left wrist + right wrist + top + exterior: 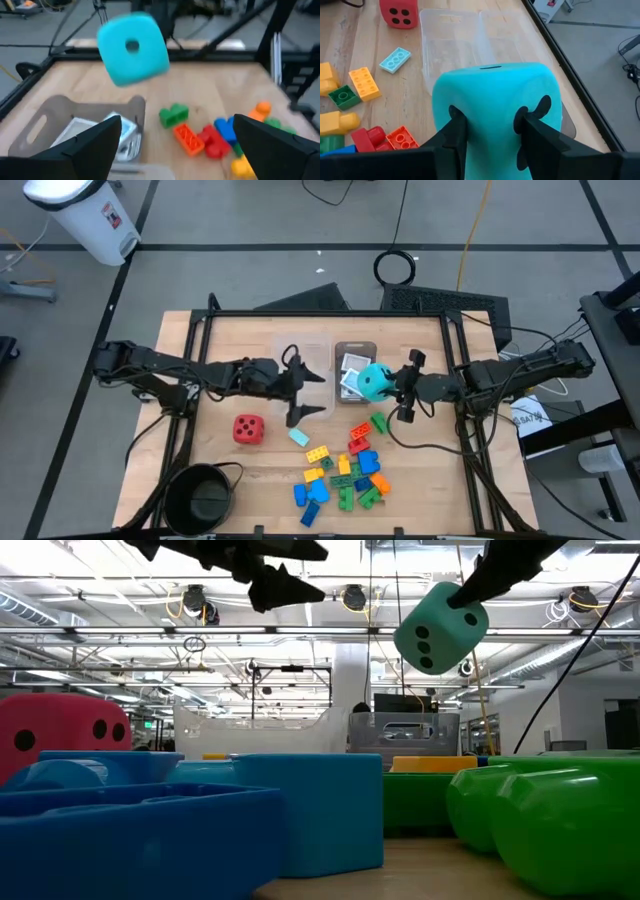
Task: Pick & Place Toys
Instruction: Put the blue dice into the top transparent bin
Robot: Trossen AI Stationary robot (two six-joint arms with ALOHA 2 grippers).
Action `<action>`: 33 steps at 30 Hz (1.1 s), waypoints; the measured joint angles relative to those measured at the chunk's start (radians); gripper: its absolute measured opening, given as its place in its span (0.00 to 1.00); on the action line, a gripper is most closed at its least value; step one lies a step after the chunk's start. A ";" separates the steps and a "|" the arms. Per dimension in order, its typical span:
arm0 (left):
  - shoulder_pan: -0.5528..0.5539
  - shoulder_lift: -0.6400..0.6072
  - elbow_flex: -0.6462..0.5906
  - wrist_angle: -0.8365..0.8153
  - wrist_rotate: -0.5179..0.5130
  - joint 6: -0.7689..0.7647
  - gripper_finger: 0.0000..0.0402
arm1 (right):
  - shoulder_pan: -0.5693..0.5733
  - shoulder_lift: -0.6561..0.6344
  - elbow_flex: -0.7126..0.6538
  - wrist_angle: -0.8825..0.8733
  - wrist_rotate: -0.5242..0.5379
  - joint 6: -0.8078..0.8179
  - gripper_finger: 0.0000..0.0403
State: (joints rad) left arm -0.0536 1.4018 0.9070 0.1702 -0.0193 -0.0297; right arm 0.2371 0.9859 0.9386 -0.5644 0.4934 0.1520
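The right gripper (400, 387) is clenched on the teal die (374, 380), its two dark fingers (456, 131) pressing into the die's sides. It holds the die in the air above the grey tray (354, 352), which sits at the middle of the table (430, 470) and contains white cards (352, 367). In the low view the die (441, 625) hangs high, clear of everything below it. The left gripper (305, 392) reaches in from the other side with its fingers spread wide and empty, over the clear tub (312, 355) that lies just beside the tray. From the left wrist view the teal die (133, 47) floats ahead, between the spread fingers (90, 145). The red die (248, 429) rests on the table nearer the front edge, on the left arm's side. A pale blue brick (299, 436) lies alone between the red die and the main pile of bricks (345, 472), a loose cluster of blue, yellow, green, orange and red pieces at the front centre of the table. A round black bowl (203, 495) stands at the front corner on the left arm's side.
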 joint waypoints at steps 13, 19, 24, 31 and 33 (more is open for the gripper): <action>0.016 0.035 0.000 0.072 -0.104 -0.028 0.91 | 0.000 0.000 -0.035 0.230 -0.032 -0.113 0.31; 0.006 0.071 0.000 0.214 -0.103 0.010 0.89 | 0.000 -0.001 -0.096 0.551 -0.156 -0.242 0.30; 0.006 0.077 -0.001 0.281 -0.032 0.025 0.89 | 0.000 0.000 -0.149 0.736 -0.210 -0.324 0.30; 0.003 0.079 0.000 0.374 0.044 0.063 0.89 | 0.000 0.004 -0.202 0.883 -0.213 -0.352 0.30; 0.003 0.085 0.000 0.408 0.045 0.087 0.89 | -0.002 0.012 -0.211 0.917 -0.241 -0.355 0.30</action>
State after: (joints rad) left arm -0.0509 1.4871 0.9070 0.5784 0.0256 0.0577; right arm 0.2348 0.9974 0.7278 0.3525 0.2524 -0.2028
